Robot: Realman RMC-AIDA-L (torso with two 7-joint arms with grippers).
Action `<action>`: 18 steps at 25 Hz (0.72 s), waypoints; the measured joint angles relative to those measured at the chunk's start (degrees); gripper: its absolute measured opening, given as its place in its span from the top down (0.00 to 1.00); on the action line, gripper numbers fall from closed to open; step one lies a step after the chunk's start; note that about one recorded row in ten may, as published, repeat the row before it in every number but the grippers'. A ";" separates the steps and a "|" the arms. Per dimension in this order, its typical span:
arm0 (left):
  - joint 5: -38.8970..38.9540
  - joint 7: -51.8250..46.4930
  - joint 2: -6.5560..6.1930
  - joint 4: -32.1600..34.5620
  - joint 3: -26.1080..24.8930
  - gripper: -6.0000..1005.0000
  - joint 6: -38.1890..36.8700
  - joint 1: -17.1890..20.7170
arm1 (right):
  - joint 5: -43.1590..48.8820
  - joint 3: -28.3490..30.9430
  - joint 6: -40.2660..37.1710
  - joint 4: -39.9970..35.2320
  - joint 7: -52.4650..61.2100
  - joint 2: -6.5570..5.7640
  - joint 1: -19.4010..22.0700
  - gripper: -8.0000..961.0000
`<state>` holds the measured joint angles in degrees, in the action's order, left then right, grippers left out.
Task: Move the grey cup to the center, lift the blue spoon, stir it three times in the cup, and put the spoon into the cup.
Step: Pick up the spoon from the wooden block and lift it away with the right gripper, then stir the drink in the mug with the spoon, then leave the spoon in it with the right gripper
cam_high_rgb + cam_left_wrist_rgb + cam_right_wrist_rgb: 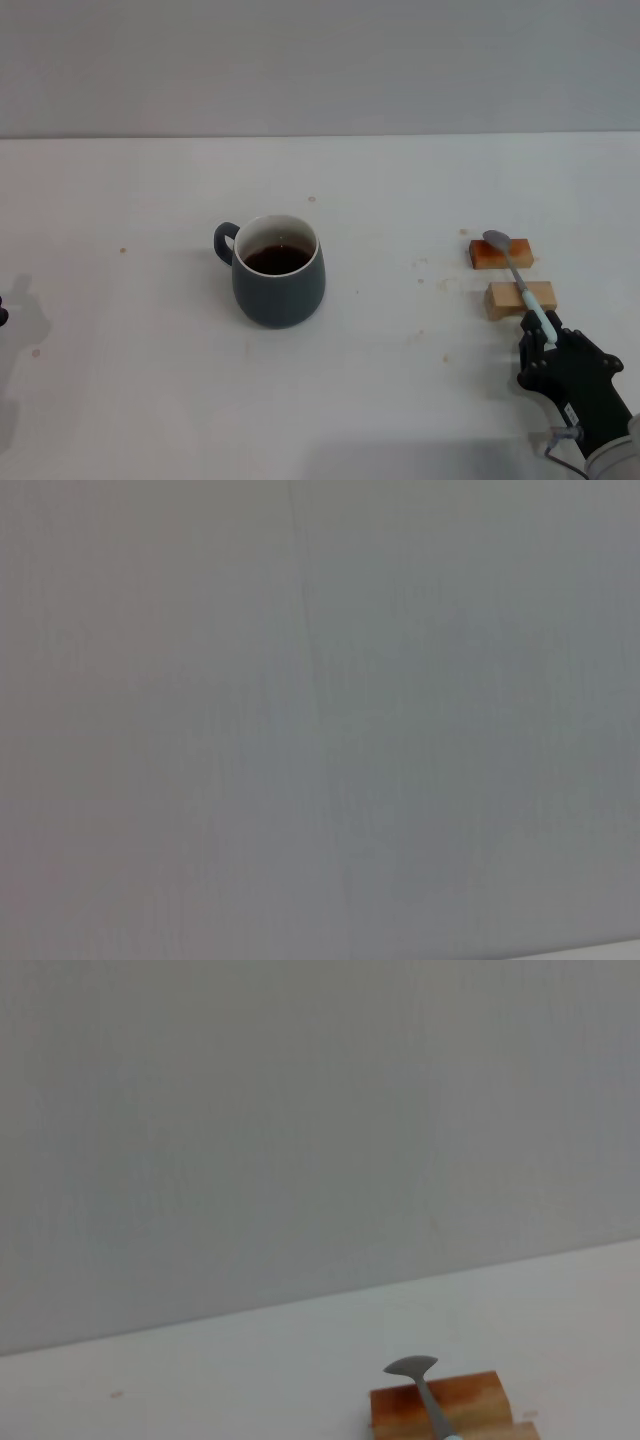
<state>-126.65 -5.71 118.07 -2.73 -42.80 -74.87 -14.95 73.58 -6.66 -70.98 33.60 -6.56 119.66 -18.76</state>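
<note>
Looking down from the head view, we see the grey cup [279,285] standing upright near the middle of the white table [120,400], its loop handle toward the robot's left and dark liquid inside. Well to its right, the blue spoon [518,282] lies across two small wooden blocks [508,273], its metal bowl over the far block and its pale handle reaching toward the near edge. Our right gripper [543,335] sits at the lower right with its black fingers closing on the handle end. Our left arm shows only as a dark sliver at the far left edge, and we cannot tell the state of its gripper. From the left wrist view, we see only a plain grey surface. From the right wrist view, we see the spoon bowl [412,1367] above a wooden block [445,1403] on the table, with a grey wall behind.
</note>
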 joint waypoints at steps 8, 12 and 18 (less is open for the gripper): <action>0.00 0.00 -0.04 0.01 0.00 1.00 0.01 0.35 | 2.95 0.55 -6.28 12.46 -7.81 -2.94 -0.37 0.83; 0.00 0.00 -0.04 0.01 0.00 1.00 0.12 0.43 | 2.81 3.46 -5.90 22.08 -16.09 -6.47 -0.85 0.83; 0.00 0.00 -0.04 0.39 0.00 1.00 0.27 0.34 | 1.72 9.86 -0.65 43.55 -29.98 -15.88 -1.37 0.83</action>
<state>-126.65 -5.71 118.03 -2.35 -42.80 -74.60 -14.61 75.30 3.20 -71.63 77.16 -36.55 103.78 -20.13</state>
